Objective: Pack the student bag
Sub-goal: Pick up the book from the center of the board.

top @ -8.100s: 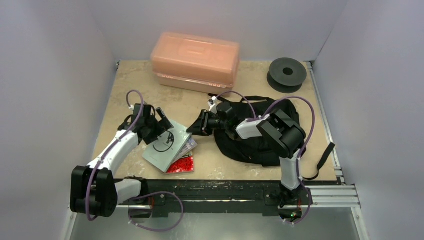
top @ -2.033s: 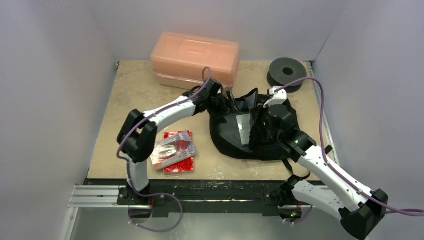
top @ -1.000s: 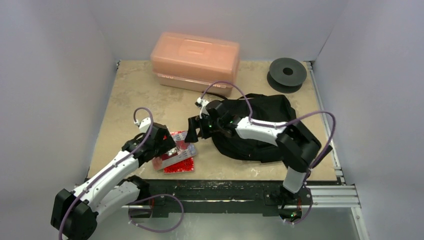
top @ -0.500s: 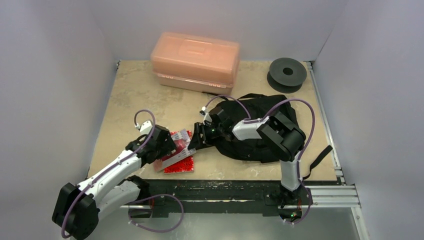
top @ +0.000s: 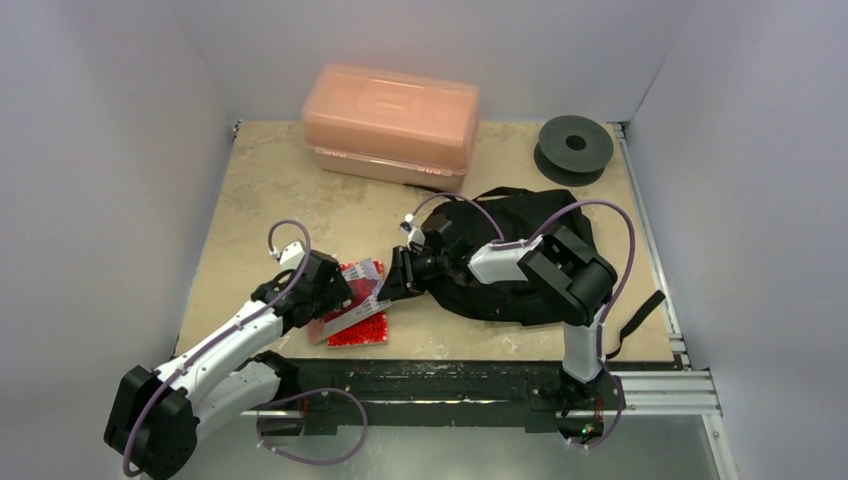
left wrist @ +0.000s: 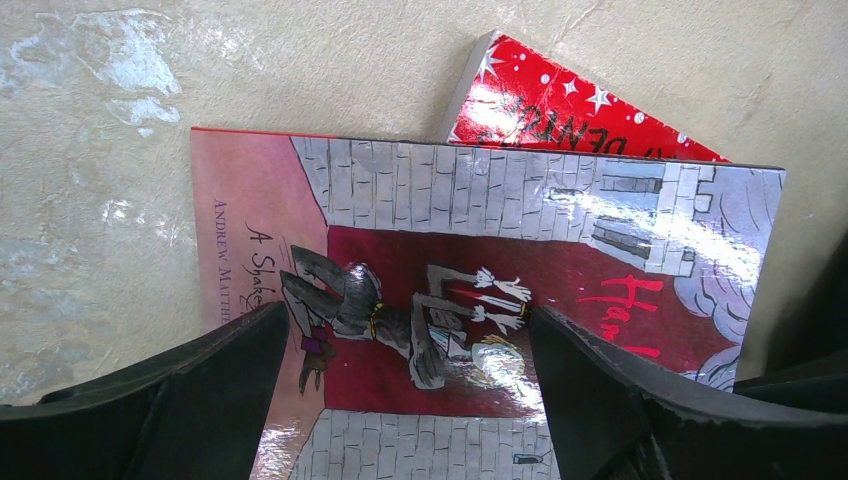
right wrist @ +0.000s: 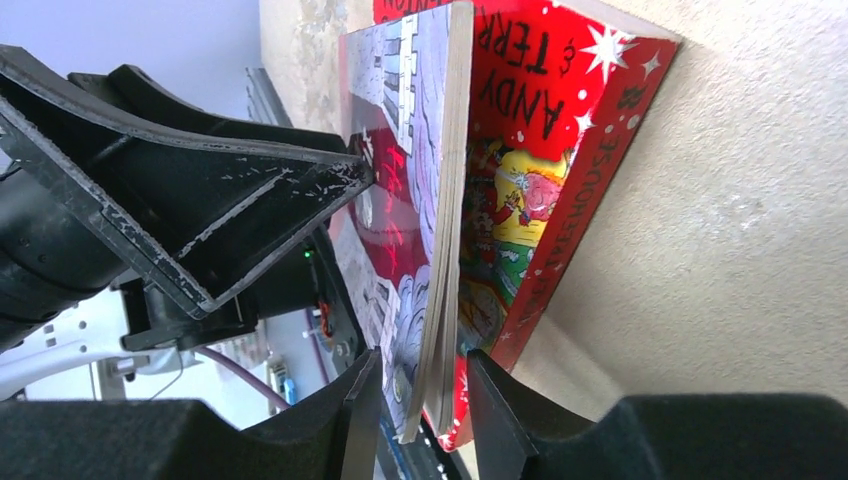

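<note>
Stack of two books left of centre on bench: castle-cover book on top, red starred book beneath, corners showing past it. Left fingers spread wide over the top cover, gripping nothing. Right fingers part-open, one either side of the top book's page edge; cannot tell if they clamp it. One student bag, flat, just right of the books, partly under the right arm. At back: one orange-pink box, one black spool.
</note>
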Robot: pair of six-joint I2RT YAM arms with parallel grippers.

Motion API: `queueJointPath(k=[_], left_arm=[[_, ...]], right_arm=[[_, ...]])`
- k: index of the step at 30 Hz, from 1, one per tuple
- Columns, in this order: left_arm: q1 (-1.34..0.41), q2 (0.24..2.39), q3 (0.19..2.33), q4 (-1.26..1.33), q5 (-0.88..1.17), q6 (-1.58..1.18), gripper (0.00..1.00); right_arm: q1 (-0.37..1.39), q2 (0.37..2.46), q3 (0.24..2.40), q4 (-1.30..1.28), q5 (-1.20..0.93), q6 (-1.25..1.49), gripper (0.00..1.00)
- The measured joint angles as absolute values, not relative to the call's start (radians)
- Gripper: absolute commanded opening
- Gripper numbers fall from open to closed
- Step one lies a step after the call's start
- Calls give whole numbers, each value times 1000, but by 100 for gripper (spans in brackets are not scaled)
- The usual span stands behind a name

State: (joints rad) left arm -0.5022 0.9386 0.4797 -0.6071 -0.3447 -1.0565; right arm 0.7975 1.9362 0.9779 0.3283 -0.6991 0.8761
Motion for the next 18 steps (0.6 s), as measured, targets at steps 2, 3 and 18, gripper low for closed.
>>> queueJointPath(k=[2, 3, 18], left_arm=[[-502, 939, 480, -607, -344, -1056, 90], [-502, 939, 480, -607, -343, -1056, 90], [-498, 884, 504, -620, -301, -1015, 89]], right_arm=[[797, 1936, 972, 344, -709, 894, 41], [797, 1936, 972, 356, -717, 905, 41], [806, 2046, 1001, 580, -770, 1076, 0]])
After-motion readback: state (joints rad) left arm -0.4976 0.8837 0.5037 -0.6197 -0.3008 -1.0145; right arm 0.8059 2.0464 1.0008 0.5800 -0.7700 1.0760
